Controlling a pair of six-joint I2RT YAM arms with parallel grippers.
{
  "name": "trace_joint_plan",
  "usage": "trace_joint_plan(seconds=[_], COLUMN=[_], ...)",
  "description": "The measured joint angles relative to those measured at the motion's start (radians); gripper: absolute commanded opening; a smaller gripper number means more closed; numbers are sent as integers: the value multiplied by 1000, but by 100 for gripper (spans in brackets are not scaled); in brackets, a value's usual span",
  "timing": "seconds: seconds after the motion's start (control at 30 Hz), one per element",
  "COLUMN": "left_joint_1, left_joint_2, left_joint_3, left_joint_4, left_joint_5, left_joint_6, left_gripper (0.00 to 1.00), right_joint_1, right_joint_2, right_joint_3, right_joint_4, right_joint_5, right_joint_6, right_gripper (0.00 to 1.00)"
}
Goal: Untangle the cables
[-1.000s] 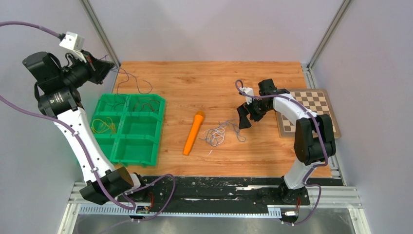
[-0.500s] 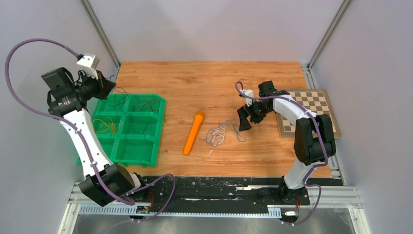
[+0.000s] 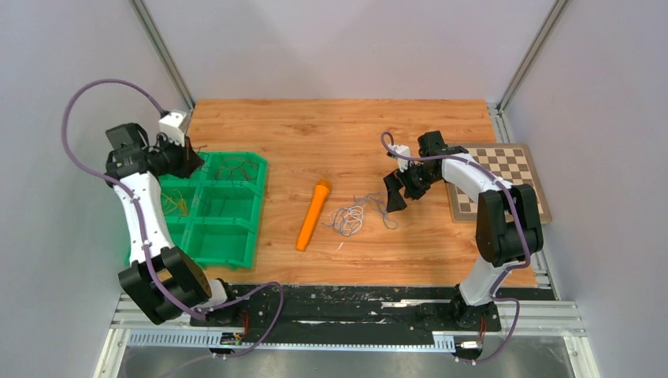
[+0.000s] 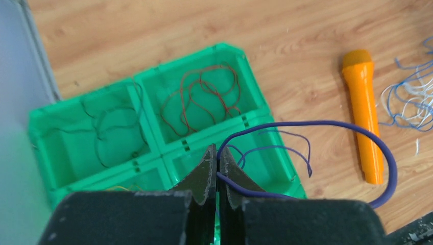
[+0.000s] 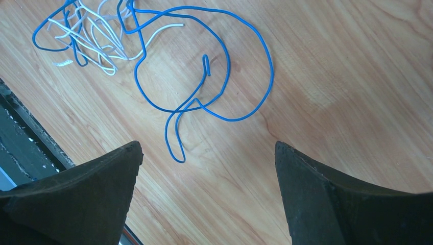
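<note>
In the left claw's (image 4: 216, 158) tight pinch, a purple cable (image 4: 316, 121); right claw (image 5: 207, 146) wide.

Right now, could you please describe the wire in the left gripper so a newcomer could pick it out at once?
Find the green tray at the left of the wooden table; the left gripper hangs above it, shut on the purple wire. That wire arcs through the air, while the reddish wire lies coiled in a compartment and the blue-and-white tangle lies on the table.
</note>
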Motion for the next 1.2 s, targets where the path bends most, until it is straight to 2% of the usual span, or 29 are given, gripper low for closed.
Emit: trace_joint_plan(seconds=[0.17,0.27,0.5,0.63,0.7,0.8,0.83,1.0,1.03,1.1,1.2], left_joint_1=[-34,-34,-52,-109,-134,-160,-166,-169,-168,-168,-167], left_joint_2=[12,21,56,56,56,56,57,46,32,-22,-130], left_joint_3=[-241,-335,-391,-457,-472,-469,-464,-395,-383,-360,-290], left_joint_4=[130,193,348,438,449,448,441,359,338,291,219], left_joint_5=[-123,-200,-410,-540,-576,-601,-604,-614,-613,-603,-566], left_joint_6=[-92,-157,-225,-236,-240,-246,-246,-244,-241,-242,-239], left_gripper=[0,0,1,7,23,38,49,77,90,99,100], right_joint_1=[0,0,0,0,0,0,0,-7,-8,-9,-10], right_joint_2=[1,1,1,1,1,1,1,0,0,-2,-22], right_joint_3=[-1,-10,-49,-50,-50,-50,-50,-50,-50,-50,-48], right_joint_4=[8,20,21,23,23,23,23,22,21,21,18], right_joint_5=[-6,-10,-10,-10,-10,-10,-10,-10,-10,-10,-14], right_joint_6=[10,11,10,11,11,11,11,10,10,9,9], right_gripper=[100,100,100,100,100,100,100,100,100,100,100])
